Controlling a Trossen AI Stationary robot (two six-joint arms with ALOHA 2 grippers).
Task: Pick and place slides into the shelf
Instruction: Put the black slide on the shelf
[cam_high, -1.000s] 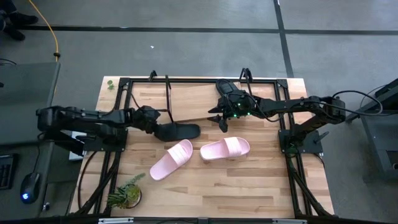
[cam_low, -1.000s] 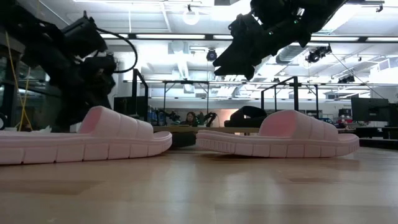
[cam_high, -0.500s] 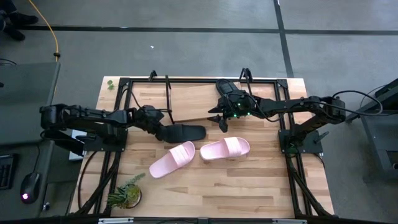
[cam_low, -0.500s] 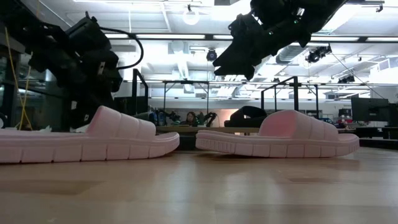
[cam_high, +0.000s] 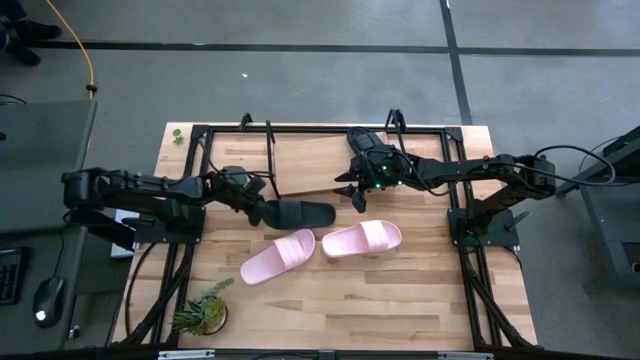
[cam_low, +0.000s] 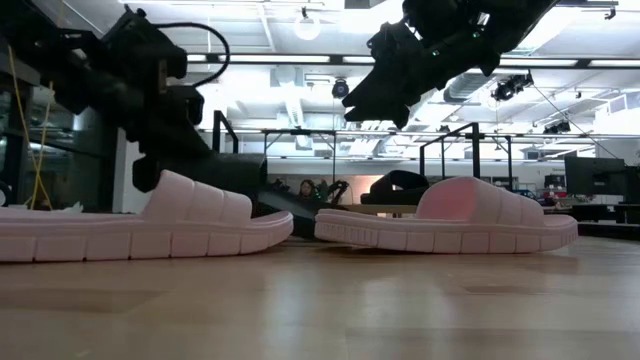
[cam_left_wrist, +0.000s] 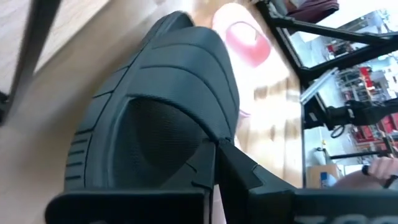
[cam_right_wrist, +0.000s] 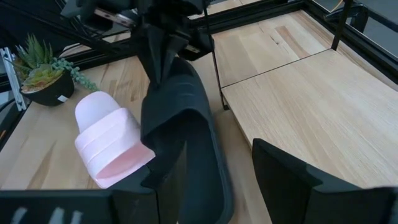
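High view: left gripper clamped on toe of black rubber slide, centre table, at 9 o'clock from light wooden shelf board. Two pale pink slides at 6 o'clock.
Right wrist view: right gripper fingers apart, above same black slide.

The shelf stands at the far middle of the desk, its board between two end hoops. One slide lies on the shelf's right end, and the right hand hangs just in front of it, above the desk. A second slide lies just in front of the shelf's left part, its toe end in the left hand, which reaches in from the left. Nearer the front, two more slides lie side by side: the left one angled, the right one just beside it. A potted plant sits at the desk's front left corner.
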